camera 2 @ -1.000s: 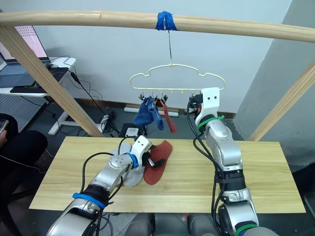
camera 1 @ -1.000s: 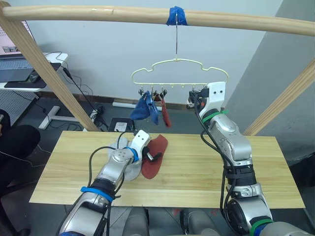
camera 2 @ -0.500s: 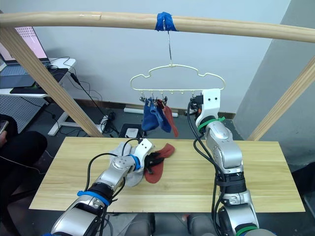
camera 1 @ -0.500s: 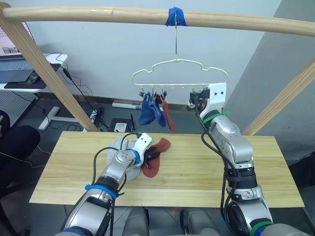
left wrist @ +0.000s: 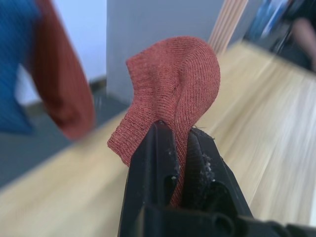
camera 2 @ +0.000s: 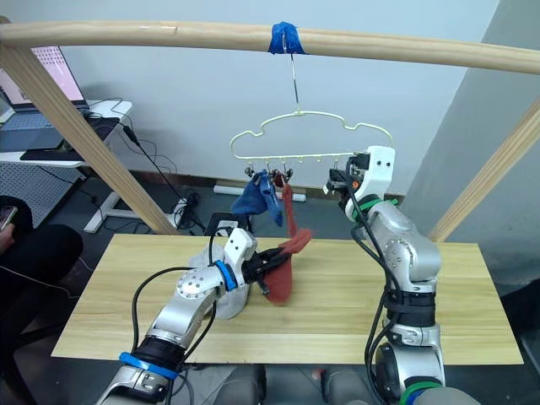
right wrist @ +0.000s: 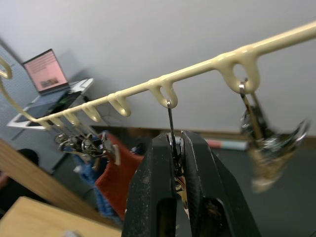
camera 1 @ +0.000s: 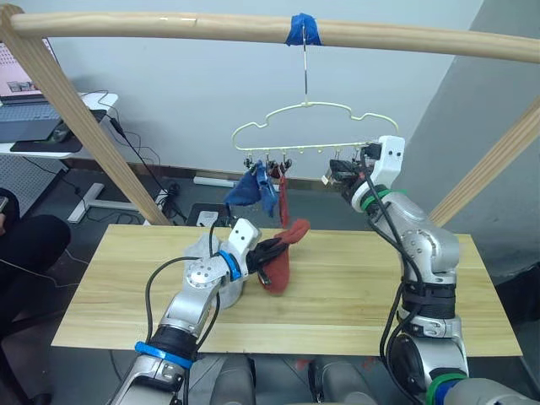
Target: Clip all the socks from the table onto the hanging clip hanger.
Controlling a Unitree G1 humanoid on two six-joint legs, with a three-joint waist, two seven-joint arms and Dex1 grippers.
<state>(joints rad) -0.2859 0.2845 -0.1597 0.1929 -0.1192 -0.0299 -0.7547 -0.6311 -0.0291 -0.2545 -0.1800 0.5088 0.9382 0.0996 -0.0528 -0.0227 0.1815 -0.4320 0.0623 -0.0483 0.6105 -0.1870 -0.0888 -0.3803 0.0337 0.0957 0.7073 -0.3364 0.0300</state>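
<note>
My left gripper (camera 1: pixel 268 248) is shut on a rust red sock (camera 1: pixel 281 255) and holds it up above the table (camera 1: pixel 363 295); in the left wrist view the sock (left wrist: pixel 177 79) sticks out from between the closed fingers (left wrist: pixel 158 163). Light grey socks (camera 1: pixel 228 292) lie on the table under my left arm. The cream clip hanger (camera 1: pixel 305 125) hangs from the rail, with blue socks (camera 1: pixel 250 189) and a rust red sock (camera 1: pixel 281 199) clipped near its left end. My right gripper (camera 1: pixel 337 174) is shut on a metal clip (right wrist: pixel 171 129) near the hanger's right end.
The thick wooden rail (camera 1: pixel 169 24) with blue tape (camera 1: pixel 304 28) crosses overhead, with slanted wooden posts at the left (camera 1: pixel 76 118) and right (camera 1: pixel 494 164). A desk with a laptop (camera 1: pixel 29 114) stands at the far left. A person's leg (camera 1: pixel 25 245) is by the table's left end.
My left gripper has shut on the rust red sock and lifted it off the table toward the hanger. The right gripper, still on its clip, has drawn the hanger slightly right.
</note>
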